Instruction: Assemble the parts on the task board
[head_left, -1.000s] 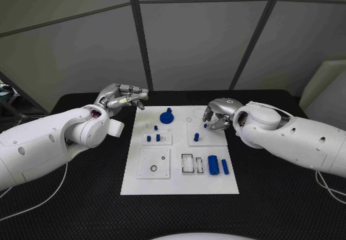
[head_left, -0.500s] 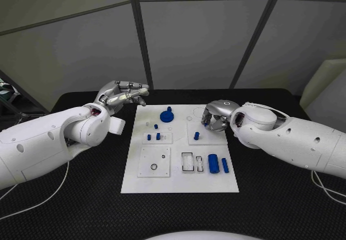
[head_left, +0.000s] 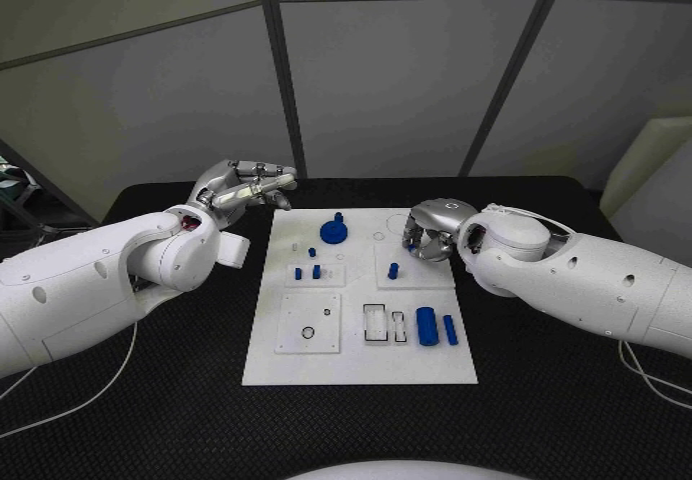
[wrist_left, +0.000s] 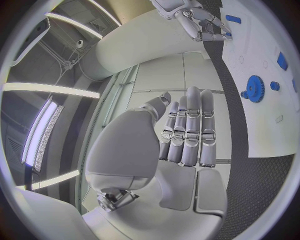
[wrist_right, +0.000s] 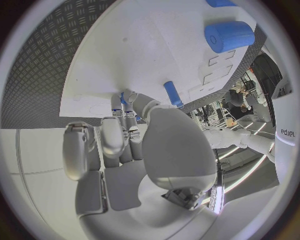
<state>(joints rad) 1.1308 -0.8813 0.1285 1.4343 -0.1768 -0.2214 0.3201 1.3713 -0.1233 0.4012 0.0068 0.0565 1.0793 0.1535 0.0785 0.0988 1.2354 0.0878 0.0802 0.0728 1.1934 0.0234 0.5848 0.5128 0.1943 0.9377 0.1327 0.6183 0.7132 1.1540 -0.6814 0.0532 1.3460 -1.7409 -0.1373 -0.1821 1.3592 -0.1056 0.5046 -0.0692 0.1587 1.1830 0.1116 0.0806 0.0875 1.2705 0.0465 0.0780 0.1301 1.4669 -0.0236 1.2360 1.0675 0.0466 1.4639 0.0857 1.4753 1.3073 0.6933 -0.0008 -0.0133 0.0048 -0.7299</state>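
Note:
The white task board (head_left: 361, 360) lies in the middle of the table. A blue gear (head_left: 335, 235) stands near its back edge, several small blue pegs (head_left: 307, 272) a little in front of it. One blue peg (head_left: 392, 270) stands right of centre, and a thick blue cylinder (head_left: 427, 327) lies near the front right. My left hand (head_left: 245, 187) hovers off the board's back left corner, fingers stretched side by side, holding nothing (wrist_left: 187, 135). My right hand (head_left: 430, 232) hangs over the board's back right with fingers curled down (wrist_right: 144, 150), thumb beside the peg (wrist_right: 172, 92). Blue shows at its fingertips; held or not, I cannot tell.
A thin blue cylinder (head_left: 450, 331) lies right of the thick one, with two narrow slots (head_left: 387, 326) to their left. A square plate with a ring hole (head_left: 309, 325) sits at the front left. Black table (head_left: 548, 400) surrounds the board.
My right hand has drifted slightly left over the board's back right. The left hand has lifted a touch and shifted little.

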